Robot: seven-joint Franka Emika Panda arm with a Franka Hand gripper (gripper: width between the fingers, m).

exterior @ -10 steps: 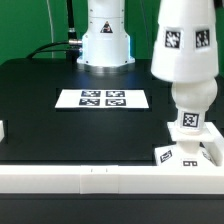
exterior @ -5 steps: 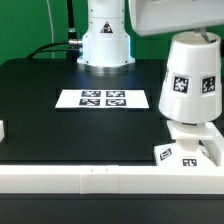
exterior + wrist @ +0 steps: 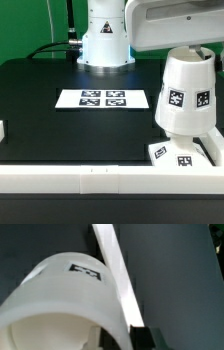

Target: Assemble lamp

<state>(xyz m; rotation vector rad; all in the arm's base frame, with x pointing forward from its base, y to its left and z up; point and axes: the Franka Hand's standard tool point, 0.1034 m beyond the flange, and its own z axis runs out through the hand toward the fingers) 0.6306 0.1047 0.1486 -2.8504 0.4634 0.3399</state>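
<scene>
The large white tapered shade (image 3: 186, 95) stands upright at the exterior view's front right, low over the flat square base (image 3: 166, 154). The base's tagged faces show under it. The rounded bulb is hidden inside the shade. My gripper (image 3: 197, 47) comes down from above onto the shade's top rim. In the wrist view the shade (image 3: 60, 297) fills the lower left of the frame with one tag showing, and my gripper (image 3: 124, 339) is shut on its wall, one finger inside and one outside.
The marker board (image 3: 103, 98) lies mid-table. The robot pedestal (image 3: 105, 40) stands at the back. A white rail (image 3: 80, 180) runs along the front edge close to the base, and also shows in the wrist view (image 3: 115, 269). A small white piece (image 3: 2, 130) sits at the left edge.
The shade has come down steadily over the bulb, which showed before and is now covered. My gripper hand has dropped into view at the top.
</scene>
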